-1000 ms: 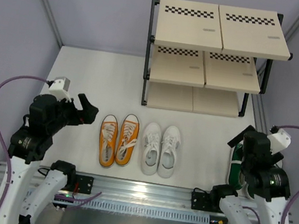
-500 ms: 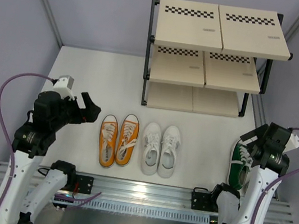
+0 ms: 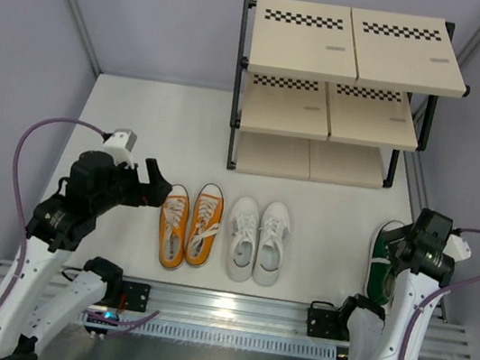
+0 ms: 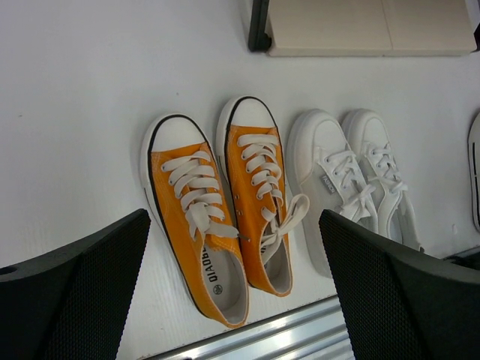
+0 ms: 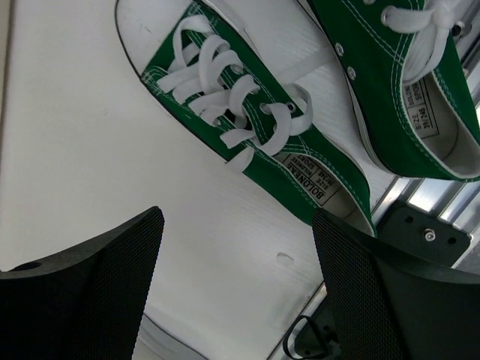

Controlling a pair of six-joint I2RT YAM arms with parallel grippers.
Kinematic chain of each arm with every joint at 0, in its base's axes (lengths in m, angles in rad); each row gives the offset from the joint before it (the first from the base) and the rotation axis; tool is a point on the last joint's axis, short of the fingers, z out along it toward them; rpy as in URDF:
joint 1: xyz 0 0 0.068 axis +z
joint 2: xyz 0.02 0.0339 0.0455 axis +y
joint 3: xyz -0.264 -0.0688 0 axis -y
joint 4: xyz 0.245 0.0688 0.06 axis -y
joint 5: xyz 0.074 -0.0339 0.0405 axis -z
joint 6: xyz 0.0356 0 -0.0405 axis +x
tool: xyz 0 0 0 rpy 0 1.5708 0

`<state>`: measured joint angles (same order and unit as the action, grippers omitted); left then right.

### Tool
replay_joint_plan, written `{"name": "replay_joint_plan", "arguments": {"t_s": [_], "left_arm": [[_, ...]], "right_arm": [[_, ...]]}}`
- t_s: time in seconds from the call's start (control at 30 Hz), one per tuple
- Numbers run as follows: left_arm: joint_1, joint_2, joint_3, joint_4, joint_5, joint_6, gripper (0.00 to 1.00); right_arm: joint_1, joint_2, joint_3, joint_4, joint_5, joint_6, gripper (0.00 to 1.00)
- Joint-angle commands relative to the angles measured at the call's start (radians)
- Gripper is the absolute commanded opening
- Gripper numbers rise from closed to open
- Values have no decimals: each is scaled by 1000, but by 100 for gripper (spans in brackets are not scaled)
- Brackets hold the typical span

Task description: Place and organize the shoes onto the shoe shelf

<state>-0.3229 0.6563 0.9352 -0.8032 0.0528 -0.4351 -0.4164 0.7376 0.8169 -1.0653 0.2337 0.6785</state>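
Now the right gripper [image 5: 238, 225] is hovering mostly open over a green sneaker [image 5: 247, 120] at the right edge of the table [image 3: 140, 119]. The left gripper [image 3: 156, 181] is gaping wide beside the orange sneakers [image 3: 189, 225].

The table's [image 3: 152, 130] upper-left stretch in the top view gives passing room. The shoe shelf [image 3: 303, 39] blocks upper centre; orange shoes [image 3: 188, 225] and white shoes [image 3: 258, 240] crowd lower centre.

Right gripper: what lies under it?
Under the right gripper, a green sneaker with white laces lies on the white table, its partner beside it. In the top view the right arm covers much of both.
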Motion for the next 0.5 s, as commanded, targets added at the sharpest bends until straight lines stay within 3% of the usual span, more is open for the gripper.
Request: {"name": "replay_joint_plan", "arguments": {"t_s": [0.0,0.17,0.47], "left_arm": [[-25,26,-4,38,7,12,99],[-34,81,13,41,25,7,99],[-33,186,59,35,48,29,99]], "right_arm": [[-5,-10,-41,-25,46,150,85],[-5,-93,-113,44,-2,213,85],[-5,0,-168,123,58,156,86]]}}
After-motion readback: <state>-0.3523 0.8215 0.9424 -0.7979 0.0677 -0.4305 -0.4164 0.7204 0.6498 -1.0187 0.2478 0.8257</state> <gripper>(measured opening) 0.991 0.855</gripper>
